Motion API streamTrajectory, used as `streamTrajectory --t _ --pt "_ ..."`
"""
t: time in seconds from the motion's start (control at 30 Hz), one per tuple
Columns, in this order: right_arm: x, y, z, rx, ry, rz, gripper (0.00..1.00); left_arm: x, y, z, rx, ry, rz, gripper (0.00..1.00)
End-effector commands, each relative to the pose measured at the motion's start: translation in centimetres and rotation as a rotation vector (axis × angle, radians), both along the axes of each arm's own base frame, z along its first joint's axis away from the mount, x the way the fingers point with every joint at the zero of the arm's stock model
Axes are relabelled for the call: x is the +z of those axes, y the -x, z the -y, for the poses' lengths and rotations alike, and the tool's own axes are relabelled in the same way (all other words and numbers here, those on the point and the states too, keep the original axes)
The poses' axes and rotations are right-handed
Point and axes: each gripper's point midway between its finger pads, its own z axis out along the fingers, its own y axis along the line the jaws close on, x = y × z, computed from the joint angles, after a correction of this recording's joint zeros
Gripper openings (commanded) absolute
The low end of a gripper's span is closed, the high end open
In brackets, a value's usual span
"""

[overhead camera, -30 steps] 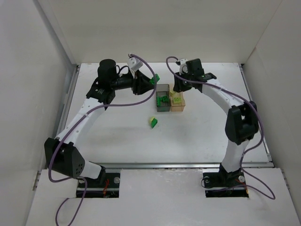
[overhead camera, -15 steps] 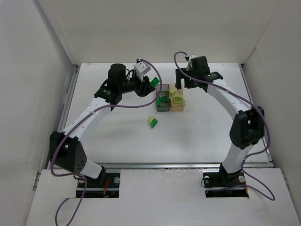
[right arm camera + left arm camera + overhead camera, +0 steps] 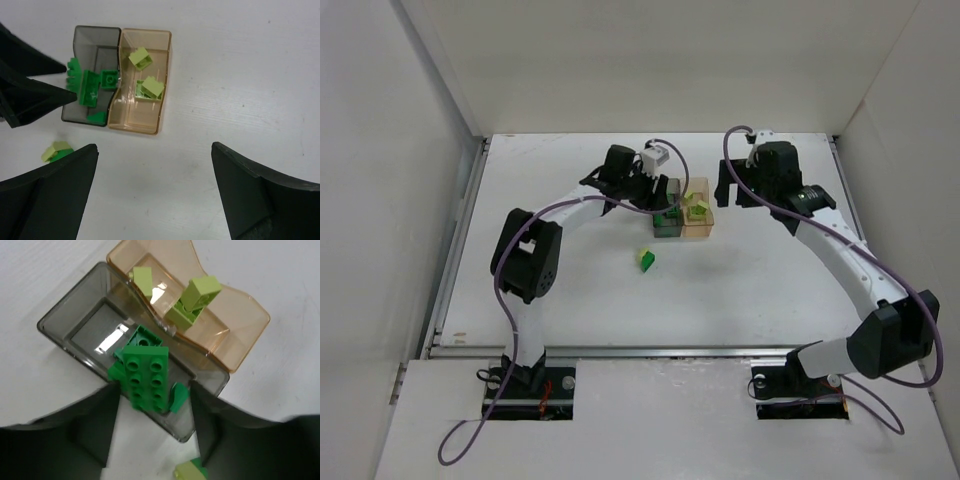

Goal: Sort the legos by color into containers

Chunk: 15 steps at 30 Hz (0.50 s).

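Two containers stand side by side at mid-table: a smoky grey one and a pale orange one. My left gripper hovers over the grey container, open, its jaws on either side of a dark green 2x4 lego that is just let go, still in the air above other dark green pieces. The orange container holds pale yellow-green legos. A pale yellow-green and dark green lego lies loose on the table in front of the containers. My right gripper is wide open and empty, to the right of the containers.
White walls close in the table on the left, back and right. A metal rail runs along the near edge. Purple cables loop from both arms. In the right wrist view the left gripper's dark fingers reach to the grey container.
My left arm carried the dark green lego right, over the grey container, and its jaws opened. My right gripper opened at the orange container and drew back to the right.
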Motion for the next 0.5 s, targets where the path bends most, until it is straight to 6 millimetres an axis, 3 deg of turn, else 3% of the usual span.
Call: streamTrajectory --t 0.0,0.03,0.1,0.17,0.27,0.3,0.33,0.37,0.4,0.43,0.47 --pt "2.4 0.5 1.0 -0.048 -0.027 0.062 1.0 5.2 -2.4 2.2 0.0 0.093 0.108 0.58" --pt "2.0 0.6 1.0 -0.048 -0.024 0.054 1.0 5.2 -2.1 2.7 -0.01 0.094 0.107 0.59" --pt "2.2 0.8 1.4 -0.044 -0.001 0.063 1.0 4.7 -1.1 3.2 -0.044 0.102 0.087 0.84" --pt "2.3 1.1 1.5 -0.038 0.008 0.068 1.0 5.6 -0.8 3.0 -0.05 0.103 0.11 1.0" --pt "1.5 1.7 1.1 0.006 0.041 0.061 1.0 6.9 -0.2 2.5 -0.042 0.099 0.112 1.0" --pt "2.3 1.9 0.6 0.05 0.058 0.105 1.0 9.2 -0.1 1.7 -0.043 0.105 0.162 1.0" --pt "2.3 2.7 -1.2 0.128 0.064 0.122 1.0 10.2 0.2 0.9 -0.045 0.098 0.191 0.99" --pt "1.1 3.5 -2.2 0.187 0.084 0.115 1.0 11.3 0.3 -0.1 -0.045 0.091 0.232 0.99" --pt "1.1 3.9 -3.4 0.269 0.122 0.156 1.0 12.9 1.7 -1.8 -0.056 0.074 0.3 0.99" --pt "0.6 4.6 -4.8 0.334 0.134 0.162 1.0 13.2 1.6 -4.2 -0.02 0.048 0.332 0.99" --pt "0.1 6.0 -7.3 0.441 0.123 0.167 1.0 13.5 2.1 -5.7 -0.01 0.033 0.367 0.99"
